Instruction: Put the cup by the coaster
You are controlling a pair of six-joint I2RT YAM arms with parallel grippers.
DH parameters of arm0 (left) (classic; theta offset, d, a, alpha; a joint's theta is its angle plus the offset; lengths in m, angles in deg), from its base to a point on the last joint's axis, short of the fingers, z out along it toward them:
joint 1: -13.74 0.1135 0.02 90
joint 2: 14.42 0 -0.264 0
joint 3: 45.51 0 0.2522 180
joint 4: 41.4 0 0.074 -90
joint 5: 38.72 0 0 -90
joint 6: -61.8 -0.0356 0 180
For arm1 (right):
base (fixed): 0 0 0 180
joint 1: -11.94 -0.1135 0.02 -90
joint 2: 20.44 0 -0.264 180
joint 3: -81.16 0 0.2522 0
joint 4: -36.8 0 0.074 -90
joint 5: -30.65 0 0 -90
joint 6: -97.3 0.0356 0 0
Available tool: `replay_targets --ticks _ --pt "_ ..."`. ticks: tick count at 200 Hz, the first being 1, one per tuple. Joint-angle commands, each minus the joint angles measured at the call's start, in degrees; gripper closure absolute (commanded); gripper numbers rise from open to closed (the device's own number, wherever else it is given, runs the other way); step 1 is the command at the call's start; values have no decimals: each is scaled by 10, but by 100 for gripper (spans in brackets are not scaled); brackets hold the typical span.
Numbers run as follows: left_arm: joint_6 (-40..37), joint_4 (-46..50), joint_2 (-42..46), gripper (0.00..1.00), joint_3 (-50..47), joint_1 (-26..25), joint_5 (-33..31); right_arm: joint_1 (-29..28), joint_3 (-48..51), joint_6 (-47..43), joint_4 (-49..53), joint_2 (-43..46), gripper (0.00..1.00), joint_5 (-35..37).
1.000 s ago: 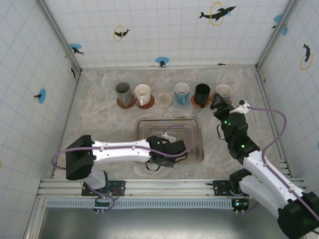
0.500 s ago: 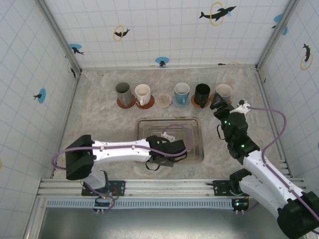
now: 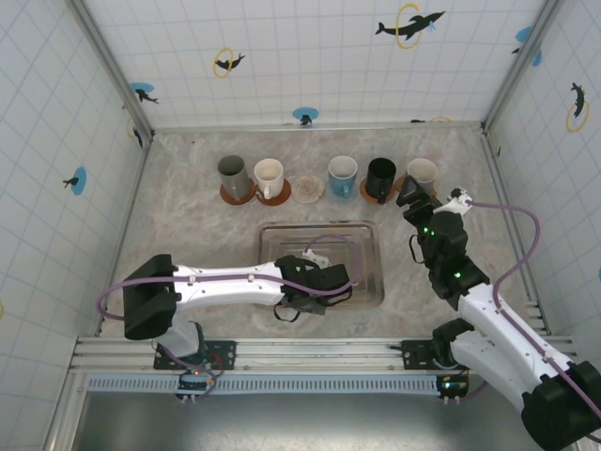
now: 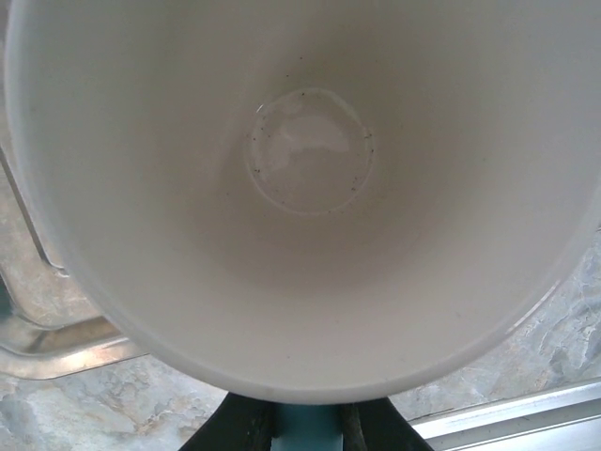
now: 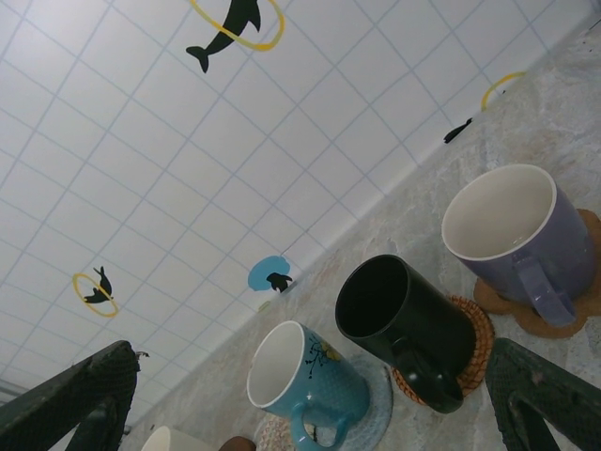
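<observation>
The cup (image 4: 310, 188) looms close in the left wrist view, showing its white inside and round bottom. Its teal handle (image 4: 305, 430) sits between the dark fingers of my left gripper (image 4: 305, 427), which is shut on it. From above, the left gripper (image 3: 324, 280) hangs over the near part of the metal tray (image 3: 366, 235). The bare coaster (image 3: 307, 189) lies in the back row between the white mug (image 3: 269, 175) and the blue mug (image 3: 342, 173). My right gripper (image 3: 413, 194) stands open, holding nothing, near the row's right end.
The grey mug (image 3: 231, 172), the white one, the blue mug (image 5: 315, 381), the black mug (image 5: 404, 324) and the lavender mug (image 5: 516, 230) each stand on a coaster. Tiled walls close in the back and both sides. The tray rim (image 4: 38, 329) lies under the cup.
</observation>
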Motion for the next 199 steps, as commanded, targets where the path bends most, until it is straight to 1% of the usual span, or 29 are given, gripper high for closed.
replay_targets --ticks 1,85,157,199 --pt "11 13 29 100 9 2 -35 4 -2 -1 -22 -1 2 1" --pt "4 0 49 100 5 15 -54 6 -4 -4 -18 -1 2 0" --pt "-19 -21 60 100 5 43 -59 10 -5 -5 -18 -10 2 -3" --pt "-43 -36 64 100 4 69 -57 12 -6 -5 -20 -17 2 -6"
